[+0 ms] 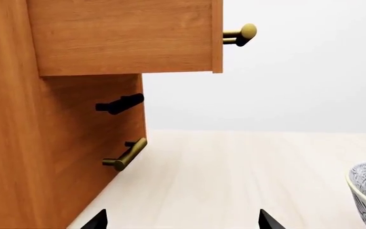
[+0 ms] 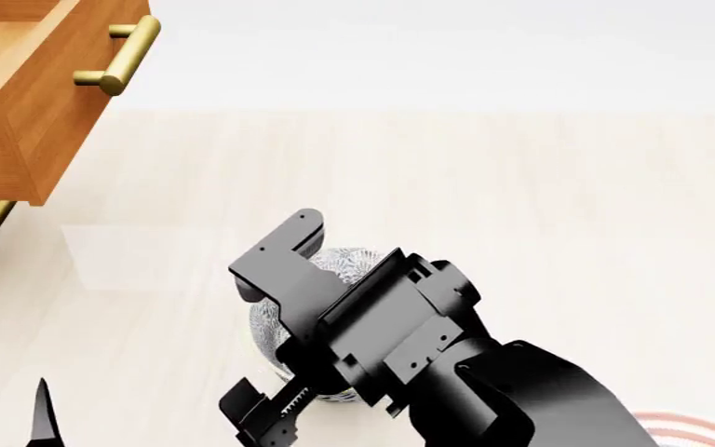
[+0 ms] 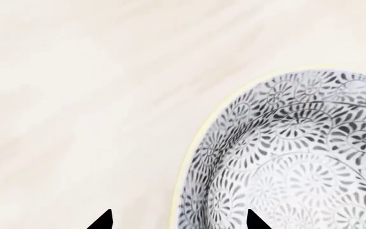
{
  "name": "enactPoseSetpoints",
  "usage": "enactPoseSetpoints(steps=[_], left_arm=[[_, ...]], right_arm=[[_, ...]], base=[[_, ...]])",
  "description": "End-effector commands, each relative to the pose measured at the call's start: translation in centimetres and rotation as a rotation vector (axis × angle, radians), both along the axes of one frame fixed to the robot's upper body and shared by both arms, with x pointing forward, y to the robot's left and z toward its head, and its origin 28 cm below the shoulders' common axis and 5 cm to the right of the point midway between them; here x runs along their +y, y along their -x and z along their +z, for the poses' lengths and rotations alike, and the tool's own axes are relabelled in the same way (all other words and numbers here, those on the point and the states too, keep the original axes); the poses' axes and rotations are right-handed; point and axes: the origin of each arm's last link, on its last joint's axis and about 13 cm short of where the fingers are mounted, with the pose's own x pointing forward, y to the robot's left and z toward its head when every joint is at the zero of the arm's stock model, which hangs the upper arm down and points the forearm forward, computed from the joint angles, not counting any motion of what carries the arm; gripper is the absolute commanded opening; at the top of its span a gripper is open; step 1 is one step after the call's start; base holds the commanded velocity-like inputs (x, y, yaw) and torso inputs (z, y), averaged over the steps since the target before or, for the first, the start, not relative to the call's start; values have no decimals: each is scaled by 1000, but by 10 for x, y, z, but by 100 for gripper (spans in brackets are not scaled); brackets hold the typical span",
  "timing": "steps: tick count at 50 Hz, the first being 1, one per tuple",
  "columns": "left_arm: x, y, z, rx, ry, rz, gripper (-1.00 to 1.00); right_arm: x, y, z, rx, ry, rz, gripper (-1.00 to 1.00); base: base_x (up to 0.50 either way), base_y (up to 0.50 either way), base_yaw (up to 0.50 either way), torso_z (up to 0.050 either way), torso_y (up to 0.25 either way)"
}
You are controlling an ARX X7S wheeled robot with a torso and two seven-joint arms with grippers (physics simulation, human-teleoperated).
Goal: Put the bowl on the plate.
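Sitting upright, bowl [image 3: 297, 157] mouth up; right fingers [image 3: 177, 220] spread; left fingers [image 1: 181, 220] spread.

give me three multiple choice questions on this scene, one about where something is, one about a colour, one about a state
1. In the head view, where is the bowl?
A. under the right gripper
B. inside the drawer
C. on the plate

2. What colour are the drawer handles?
A. red
B. brass gold
C. blue

3. What state is the top drawer in?
A. removed
B. fully closed
C. pulled out

Answers:
1 A, the right arm hangs over the patterned bowl on the table.
2 B, both visible handles are brass coloured.
3 C, its front stands out past the cabinet face in the left wrist view.
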Motion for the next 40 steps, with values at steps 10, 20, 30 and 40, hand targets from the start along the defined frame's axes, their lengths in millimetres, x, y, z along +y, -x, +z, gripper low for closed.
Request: enactPoseSetpoints(steps=[10,20,30,40], left_arm=[[0,1,1,1,-2,1,100],[0,0,1,-1,-2,-1,100],[1,0,1,-1,-2,6,100],[1,0,0,0,-1,6,100]], right_arm=[[-4,0,-3,9,11,-14,100],[-7,-1,-5,8,2,-29,100],[-6,-1,-7,5,0,-2,100],[-5,-1,-8,5,6,-4,-100]], base=[[0,0,0,0,0],[0,0,0,0,0],[0,0,0,0,0],[0,0,0,0,0]])
